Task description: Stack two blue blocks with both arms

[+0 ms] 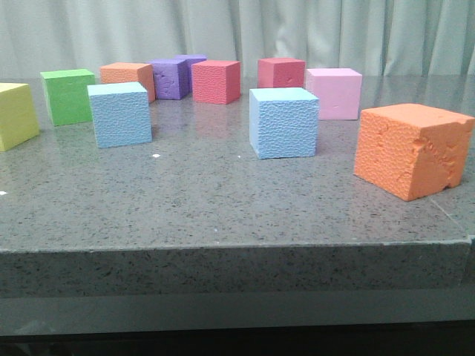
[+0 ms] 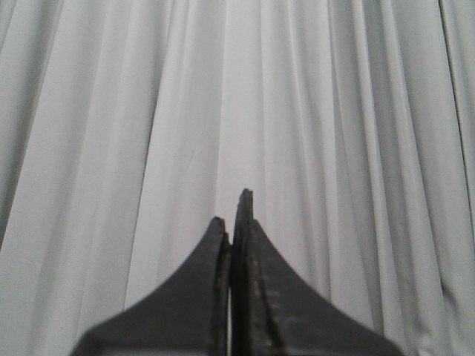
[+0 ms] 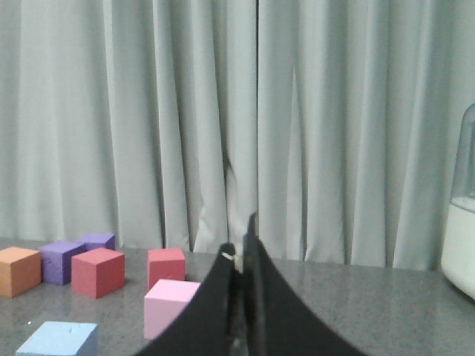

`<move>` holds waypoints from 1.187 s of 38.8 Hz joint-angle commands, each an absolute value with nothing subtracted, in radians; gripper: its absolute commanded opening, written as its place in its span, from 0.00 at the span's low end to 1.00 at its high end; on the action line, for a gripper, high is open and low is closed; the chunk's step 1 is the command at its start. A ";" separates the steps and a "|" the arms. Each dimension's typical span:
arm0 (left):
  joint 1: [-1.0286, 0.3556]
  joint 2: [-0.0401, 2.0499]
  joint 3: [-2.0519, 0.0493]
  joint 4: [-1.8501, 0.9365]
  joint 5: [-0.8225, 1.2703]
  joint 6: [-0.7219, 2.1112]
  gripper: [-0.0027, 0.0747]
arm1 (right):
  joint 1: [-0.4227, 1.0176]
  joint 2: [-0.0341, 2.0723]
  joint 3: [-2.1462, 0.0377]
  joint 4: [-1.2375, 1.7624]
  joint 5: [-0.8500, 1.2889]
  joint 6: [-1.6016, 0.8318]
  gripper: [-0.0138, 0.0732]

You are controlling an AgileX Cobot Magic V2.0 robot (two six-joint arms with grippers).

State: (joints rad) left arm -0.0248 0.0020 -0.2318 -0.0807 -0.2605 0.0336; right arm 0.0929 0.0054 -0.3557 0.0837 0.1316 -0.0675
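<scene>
Two sky-blue blocks stand apart on the grey table: one on the left (image 1: 119,114) and one near the middle (image 1: 283,122). Neither arm shows in the front view. My left gripper (image 2: 233,211) is shut and empty, pointing at the pale curtain with no blocks in its view. My right gripper (image 3: 240,241) is shut and empty, raised above the table. One blue block (image 3: 58,340) shows low in the right wrist view, beside the pink block (image 3: 171,306).
Other cubes on the table (image 1: 223,200): yellow (image 1: 15,115), green (image 1: 67,96), orange (image 1: 130,75), two purple (image 1: 172,78), two red (image 1: 216,81), pink (image 1: 335,93), and a large orange one (image 1: 413,150) at the near right. A clear and white vessel (image 3: 460,222) stands at the table's far right.
</scene>
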 commanded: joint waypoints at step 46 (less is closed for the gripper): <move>-0.022 0.469 -0.588 -0.085 0.168 0.031 0.09 | 0.088 0.457 -0.663 0.082 0.374 -0.072 0.48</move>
